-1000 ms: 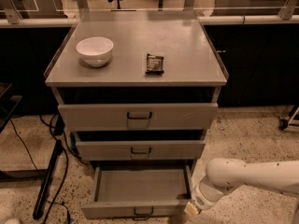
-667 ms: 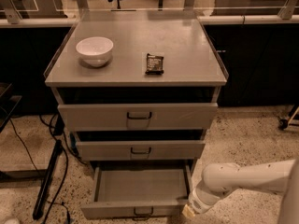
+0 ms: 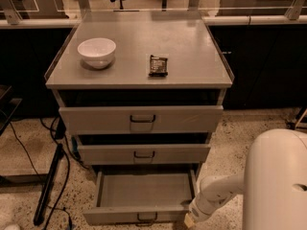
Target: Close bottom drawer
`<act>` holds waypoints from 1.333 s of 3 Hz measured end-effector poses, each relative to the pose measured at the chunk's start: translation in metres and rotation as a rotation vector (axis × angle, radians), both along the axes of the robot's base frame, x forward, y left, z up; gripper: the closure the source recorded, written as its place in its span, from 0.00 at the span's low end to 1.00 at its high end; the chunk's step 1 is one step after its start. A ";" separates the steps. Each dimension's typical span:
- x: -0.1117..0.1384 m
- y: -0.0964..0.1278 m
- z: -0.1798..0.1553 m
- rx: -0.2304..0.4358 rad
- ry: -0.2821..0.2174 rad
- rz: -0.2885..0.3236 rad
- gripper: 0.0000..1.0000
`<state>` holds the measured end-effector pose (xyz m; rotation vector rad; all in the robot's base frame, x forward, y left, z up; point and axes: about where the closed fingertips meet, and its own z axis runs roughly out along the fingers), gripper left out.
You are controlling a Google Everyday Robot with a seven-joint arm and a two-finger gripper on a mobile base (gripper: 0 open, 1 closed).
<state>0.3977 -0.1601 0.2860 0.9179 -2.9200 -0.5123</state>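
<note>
A grey cabinet (image 3: 192, 51) carries a white bowl (image 3: 97, 51) at left and a dark packet (image 3: 158, 65) beside it, while its bottom drawer (image 3: 139, 216) stands pulled well out, not yet closed, with the gripper (image 3: 191, 219) low by its near right corner, grip unreadable.

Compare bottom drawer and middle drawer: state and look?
The bottom drawer is pulled far out, its inside floor showing; the middle drawer sits almost in, its inside hidden. The gripper is low beside the bottom drawer's right front corner, well below the middle drawer. Both have grey fronts with a small dark central loop handle.
</note>
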 end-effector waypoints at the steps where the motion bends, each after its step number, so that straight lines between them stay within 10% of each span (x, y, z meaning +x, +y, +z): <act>1: 0.000 0.000 -0.001 0.000 0.002 0.000 1.00; 4: 0.028 -0.002 -0.076 0.060 0.057 -0.088 1.00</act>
